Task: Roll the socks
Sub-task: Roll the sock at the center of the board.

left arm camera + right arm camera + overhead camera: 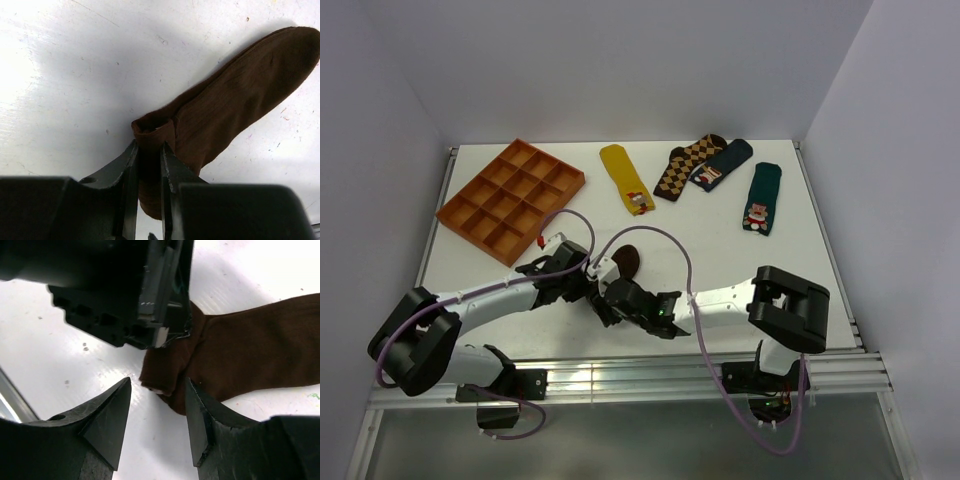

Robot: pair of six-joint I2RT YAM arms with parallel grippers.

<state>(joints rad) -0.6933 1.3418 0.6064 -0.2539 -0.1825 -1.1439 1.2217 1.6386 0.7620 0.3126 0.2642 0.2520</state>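
Sock: dark brown, lying on the white table, front centre.
Left pincer: clamped on the sock's folded end.
Right pincer: fingers apart, that same end just ahead, between their tips.

Bright, even overhead light washes the white counter, which glares almost blown-out at the upper left of the left wrist view. Soft grey shadow pools around the brown sock, while the left end effector and right end effector loom dark, underexposed and slightly soft in the foreground.
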